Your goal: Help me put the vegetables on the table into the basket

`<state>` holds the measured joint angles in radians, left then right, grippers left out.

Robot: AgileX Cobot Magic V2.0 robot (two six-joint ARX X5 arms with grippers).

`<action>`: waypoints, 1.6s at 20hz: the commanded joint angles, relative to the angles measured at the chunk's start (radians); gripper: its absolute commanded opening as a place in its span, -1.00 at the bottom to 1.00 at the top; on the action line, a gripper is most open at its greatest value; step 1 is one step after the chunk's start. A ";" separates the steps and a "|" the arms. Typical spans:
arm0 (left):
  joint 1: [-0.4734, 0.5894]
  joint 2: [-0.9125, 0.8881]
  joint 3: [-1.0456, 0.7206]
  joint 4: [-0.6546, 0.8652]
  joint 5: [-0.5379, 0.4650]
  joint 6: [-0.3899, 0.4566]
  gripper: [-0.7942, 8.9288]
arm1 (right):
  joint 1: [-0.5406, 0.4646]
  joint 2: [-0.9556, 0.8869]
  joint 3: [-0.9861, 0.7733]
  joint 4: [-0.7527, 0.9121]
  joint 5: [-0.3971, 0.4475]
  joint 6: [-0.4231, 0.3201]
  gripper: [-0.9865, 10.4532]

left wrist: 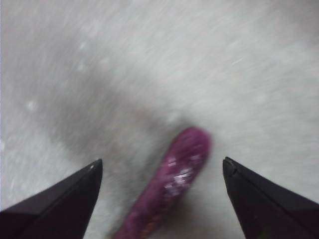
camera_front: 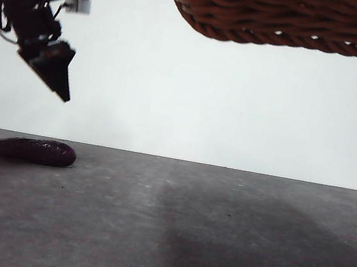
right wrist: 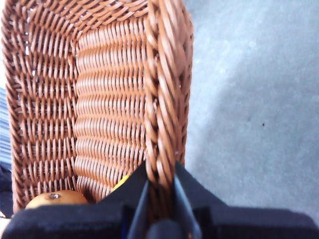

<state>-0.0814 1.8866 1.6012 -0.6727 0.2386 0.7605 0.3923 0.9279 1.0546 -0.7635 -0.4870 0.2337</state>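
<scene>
At the far left of the front view we see the left gripper [camera_front: 62, 89] hanging in the air above the table [camera_front: 213, 250], its two black jaws spread wide and holding nothing; just below it the eggplant [camera_front: 29, 149] lies flat on the dark grey surface, green stem end pointing left (in the left wrist view the purple body [left wrist: 172, 191] shows blurred between the open jaws, well clear of both); further right the basket [camera_front: 289, 18] is lifted off the table, only its woven underside visible at the top edge; the right gripper [right wrist: 160, 174] is clamped on its braided rim, and inside we make out the orange-brown vegetable [right wrist: 56, 198] beside a sliver of the yellow one [right wrist: 119, 183].
</scene>
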 commanded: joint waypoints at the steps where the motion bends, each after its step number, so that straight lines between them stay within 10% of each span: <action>1: 0.019 0.040 -0.003 0.019 0.004 0.041 0.00 | -0.001 -0.003 0.009 0.021 -0.005 -0.023 -0.85; 21: 0.027 0.259 -0.003 0.058 0.075 0.029 -0.03 | -0.001 -0.003 0.009 0.010 0.016 -0.031 -0.85; 25: 0.027 0.259 -0.003 0.076 0.075 -0.015 -0.86 | -0.001 -0.003 0.009 0.009 0.040 -0.029 -0.85; 32: 0.027 0.238 -0.002 0.055 0.076 -0.132 -0.85 | -0.001 0.001 0.009 -0.019 0.071 -0.012 -0.85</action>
<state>-0.0586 2.1273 1.6012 -0.6132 0.3061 0.6605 0.3923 0.9298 1.0546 -0.7963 -0.4091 0.2016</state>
